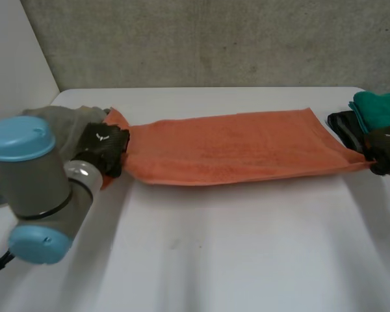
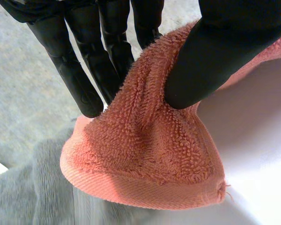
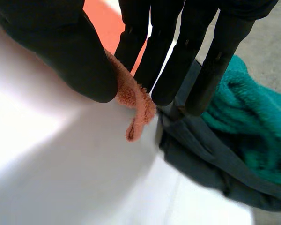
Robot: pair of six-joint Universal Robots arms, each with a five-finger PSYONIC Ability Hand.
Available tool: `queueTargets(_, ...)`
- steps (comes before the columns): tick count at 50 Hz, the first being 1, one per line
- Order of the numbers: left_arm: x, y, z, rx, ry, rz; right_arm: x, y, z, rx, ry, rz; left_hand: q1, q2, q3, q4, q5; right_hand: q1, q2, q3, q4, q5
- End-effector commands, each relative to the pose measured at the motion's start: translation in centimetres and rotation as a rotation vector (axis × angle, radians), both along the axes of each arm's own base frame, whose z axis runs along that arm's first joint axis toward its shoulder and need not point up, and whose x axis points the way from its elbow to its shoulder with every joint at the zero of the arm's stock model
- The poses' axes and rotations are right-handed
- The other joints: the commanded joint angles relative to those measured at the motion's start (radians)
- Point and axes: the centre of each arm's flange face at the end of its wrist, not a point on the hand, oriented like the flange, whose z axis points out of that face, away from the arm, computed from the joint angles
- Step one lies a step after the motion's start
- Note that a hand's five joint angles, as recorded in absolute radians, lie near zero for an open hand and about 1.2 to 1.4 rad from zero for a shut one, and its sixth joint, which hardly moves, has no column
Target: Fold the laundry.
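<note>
An orange towel [image 1: 234,146] is stretched long across the white table [image 1: 214,253] between my two hands. My left hand [image 1: 103,148] pinches the towel's left end; in the left wrist view the thumb [image 2: 210,56] and fingers [image 2: 84,79] squeeze the orange terry [image 2: 150,150] between them. My right hand [image 1: 385,153] pinches the towel's right near corner; in the right wrist view that corner [image 3: 133,101] sticks out from between the thumb [image 3: 70,61] and the fingers [image 3: 168,61].
A grey cloth [image 1: 68,123] lies under and behind my left hand, seen also as grey fleece [image 2: 33,187]. A teal towel [image 1: 380,107] on a dark cloth [image 1: 344,127] sits at the table's right edge, close beside my right hand, teal towel [image 3: 253,126], dark cloth [image 3: 210,164].
</note>
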Motion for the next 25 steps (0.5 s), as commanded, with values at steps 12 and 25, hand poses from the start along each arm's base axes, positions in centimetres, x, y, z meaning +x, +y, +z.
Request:
queueTargets(12,3.0,7.8,-3.4,0.309,-0.16,-0.023,-1.8,8.9,-0.6,0.255,0.412,0.134,0.274,0.197,0.204,0.194,0.225,0.252,0.208,0.203,0.199,0.232)
queueTargets(25,-1.3,-2.1,-1.5,0.019,-0.215,-0.056,2.4,0.3,1.2,-0.079,0.437,0.093,0.274,0.197,0.204,0.194,0.225,0.252,0.208,0.203,0.199,0.232)
